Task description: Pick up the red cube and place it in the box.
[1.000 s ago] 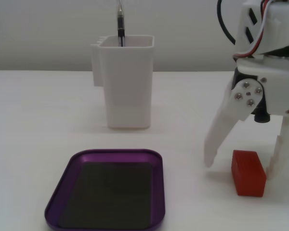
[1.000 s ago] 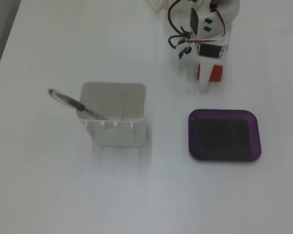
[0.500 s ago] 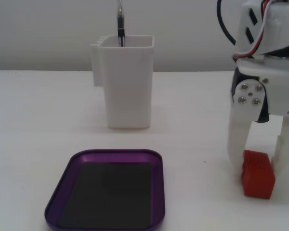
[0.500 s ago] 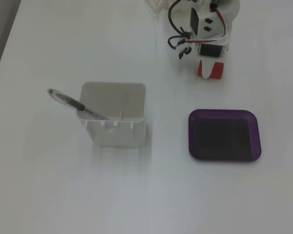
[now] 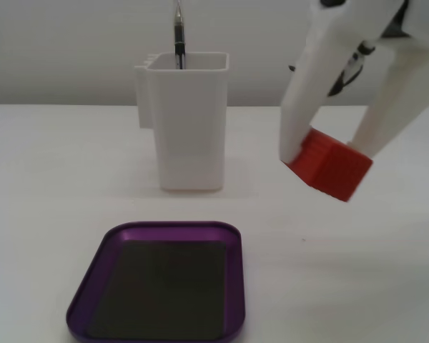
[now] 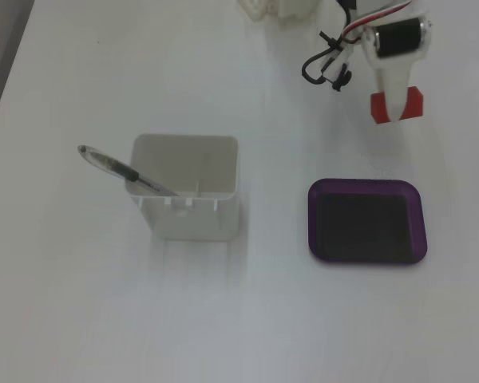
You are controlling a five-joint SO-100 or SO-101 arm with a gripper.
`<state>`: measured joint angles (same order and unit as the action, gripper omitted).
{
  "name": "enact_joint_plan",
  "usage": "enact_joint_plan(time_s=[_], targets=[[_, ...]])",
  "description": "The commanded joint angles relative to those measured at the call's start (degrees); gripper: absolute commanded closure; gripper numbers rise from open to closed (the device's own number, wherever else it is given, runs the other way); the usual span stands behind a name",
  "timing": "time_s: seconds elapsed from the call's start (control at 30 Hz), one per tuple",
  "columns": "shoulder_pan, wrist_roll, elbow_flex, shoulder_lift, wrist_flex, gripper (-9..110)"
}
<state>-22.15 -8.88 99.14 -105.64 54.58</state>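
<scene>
okay, i've got the gripper [image 5: 330,166] clamped on the red cube [image 5: 332,168], lifted clear of the table [image 5: 50,164]. box [image 5: 232,275] sits empty, off to the left (white container [image 5: 189,128] with a pen [image 6: 124,170] behind it).

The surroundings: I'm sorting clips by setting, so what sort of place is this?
Probably a desk or hobby workbench indoors: a plain white table, a white container holding a pen, and a purple tray set out for the gripper carrying the red cube.
</scene>
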Motion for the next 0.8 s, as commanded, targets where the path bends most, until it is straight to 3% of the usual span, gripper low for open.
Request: enact_joint_plan(time_s=[0.0,0.2,0.5,0.77], targets=[[-0.1,3.3,-3.4,-3.1,-8.4,102],[0.4,10.0,-3.7,3.1,-21.5,102],[7.6,10.3,-14.9,20.2,-21.6,102],[10.8,10.7,-14.7,22.3,-20.8,102]])
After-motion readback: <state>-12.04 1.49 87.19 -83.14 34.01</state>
